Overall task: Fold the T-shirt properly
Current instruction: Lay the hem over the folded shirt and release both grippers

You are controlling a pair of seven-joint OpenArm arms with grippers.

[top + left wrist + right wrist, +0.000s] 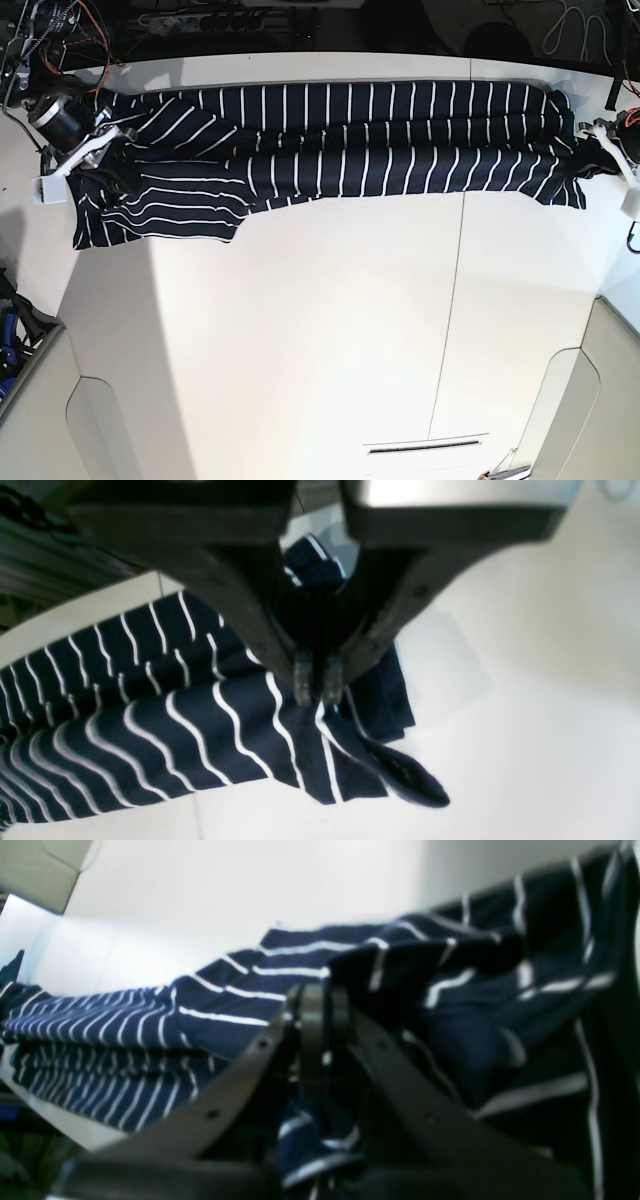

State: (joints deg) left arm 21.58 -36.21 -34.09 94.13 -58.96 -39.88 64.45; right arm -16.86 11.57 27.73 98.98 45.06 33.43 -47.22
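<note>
The T-shirt [350, 140], dark navy with thin white stripes, lies stretched in a long folded band along the far side of the white table [300, 350]. A sleeve part hangs lower at its left end [160, 215]. My left gripper [592, 150] is at the shirt's right end. In the left wrist view it [318, 682] is shut on a pinch of the striped fabric [150, 720], with a corner hanging below. My right gripper [100, 160] is at the shirt's left end. In the right wrist view it [314, 1005] is shut on bunched fabric [225, 1005].
Wires and electronics [60, 30] lie past the table's far left corner, and cables [580, 25] at the far right. A seam [455, 300] runs down the table. A narrow slot [425, 445] sits near the front edge. Grey panels [100, 430] flank the front corners.
</note>
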